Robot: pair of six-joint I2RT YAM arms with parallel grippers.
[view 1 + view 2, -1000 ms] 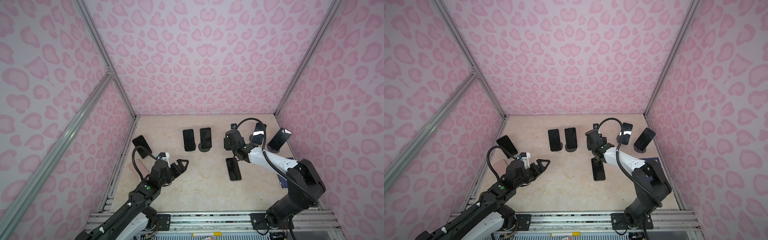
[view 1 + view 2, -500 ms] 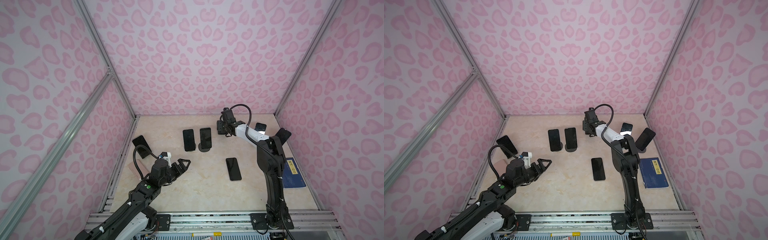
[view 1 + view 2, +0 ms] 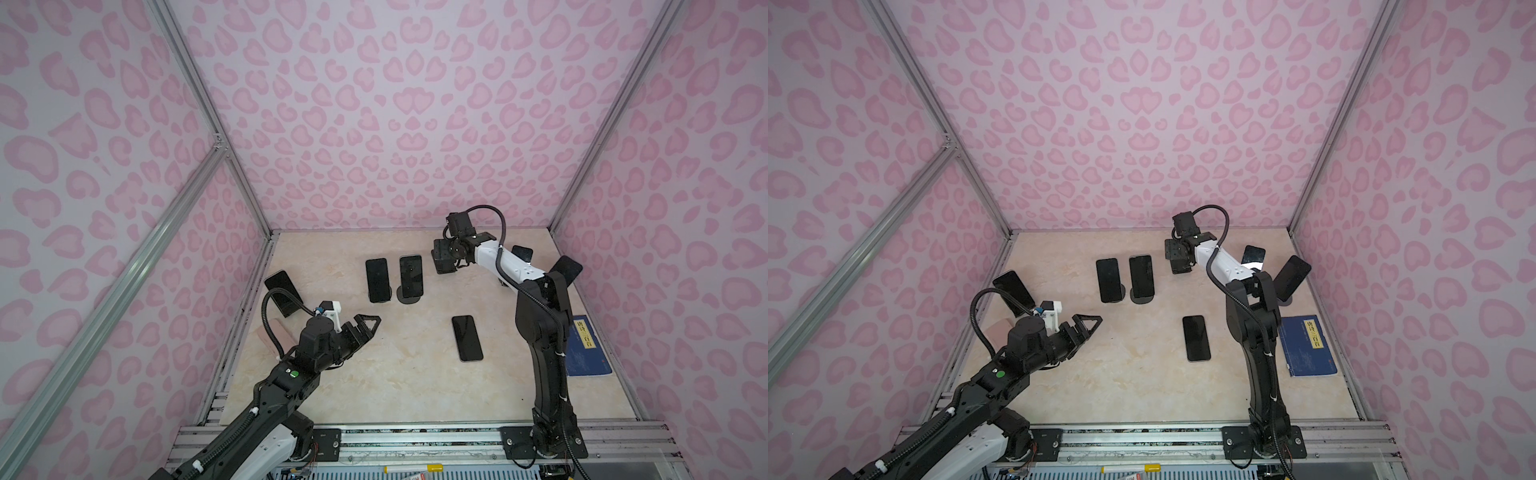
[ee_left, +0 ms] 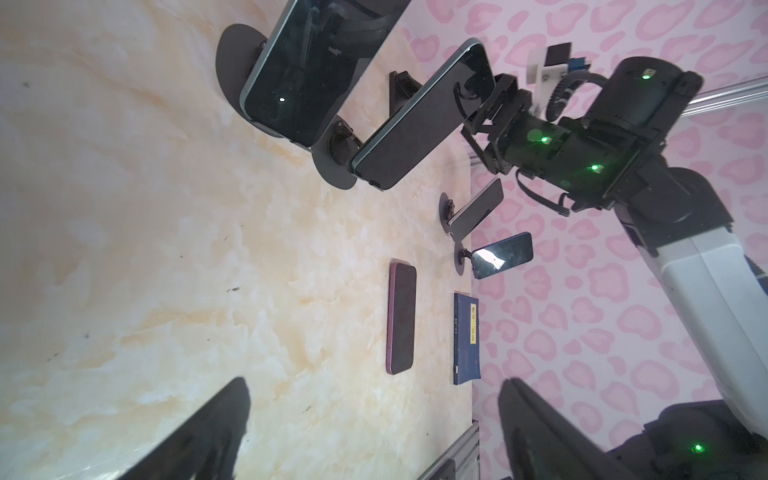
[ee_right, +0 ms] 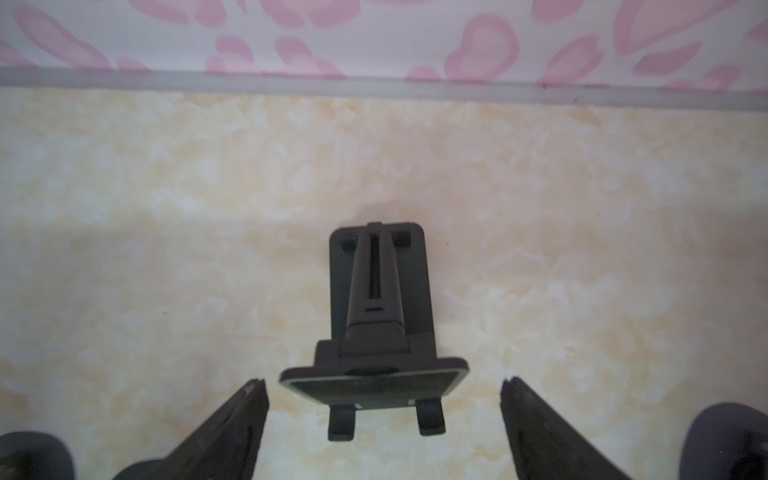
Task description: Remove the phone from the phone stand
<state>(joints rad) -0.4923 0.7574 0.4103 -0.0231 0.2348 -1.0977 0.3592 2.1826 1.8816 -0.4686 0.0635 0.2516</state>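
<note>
From my seat both top views come through bright and evenly lit. Soft light falls from above, so the desk (image 3: 374,386) carries only faint shadows. The flat phone (image 3: 467,338) lying on it is crisp edged. Beyond that flat phone, toward the right wall, a propped phone (image 3: 1253,259) throws back a white patch of glare. The wall posts lean and bow outward toward the frame edges. In the wrist views my left hand (image 4: 374,382) and right hand (image 5: 383,381) show only as dark, unfocused fingers. The right wrist picture is soft all over, with a dim, smeared shadow on the desk around the empty stand (image 5: 376,291)
</note>
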